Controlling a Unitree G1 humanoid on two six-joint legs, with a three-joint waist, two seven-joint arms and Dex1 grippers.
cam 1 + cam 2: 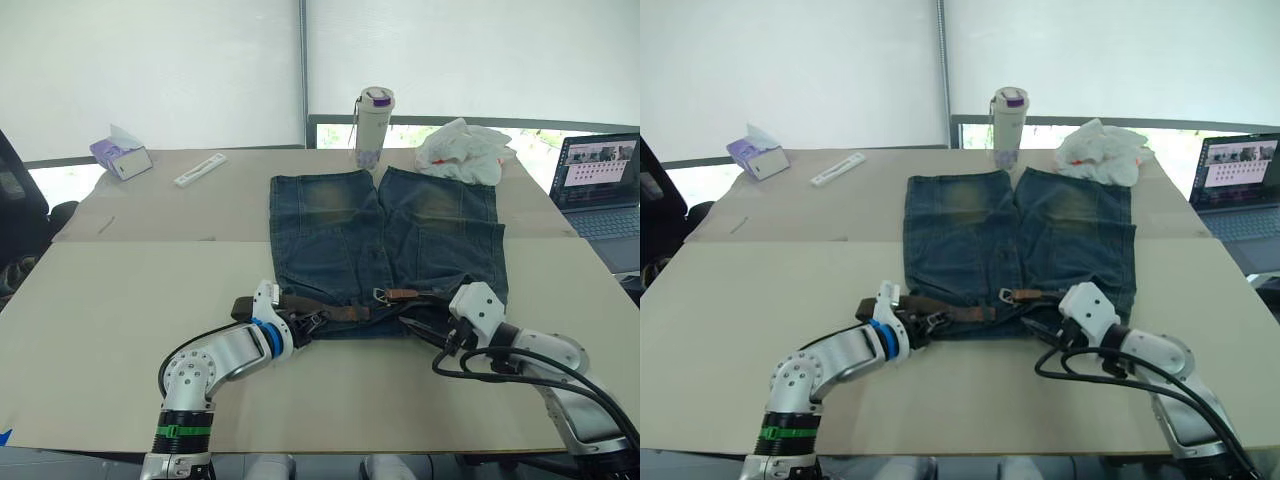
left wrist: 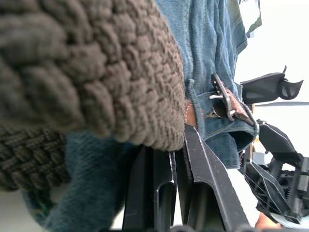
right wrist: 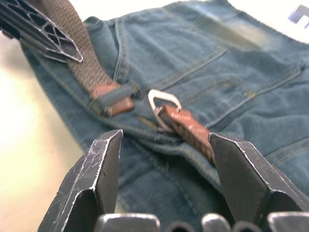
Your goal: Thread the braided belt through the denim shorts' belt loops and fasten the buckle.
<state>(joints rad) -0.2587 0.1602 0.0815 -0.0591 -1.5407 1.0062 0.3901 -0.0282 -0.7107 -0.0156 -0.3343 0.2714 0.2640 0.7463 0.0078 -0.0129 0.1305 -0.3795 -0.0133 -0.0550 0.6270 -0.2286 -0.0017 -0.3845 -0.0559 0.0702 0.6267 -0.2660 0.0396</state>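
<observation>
While left fingers pinch the braided belt, right fingers spread before the buckle

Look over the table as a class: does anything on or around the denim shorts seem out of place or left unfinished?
The braided belt lies along the waistband of the denim shorts unfastened: its tip stops short of the silver buckle. A crumpled white bag lies just past one leg hem.
</observation>
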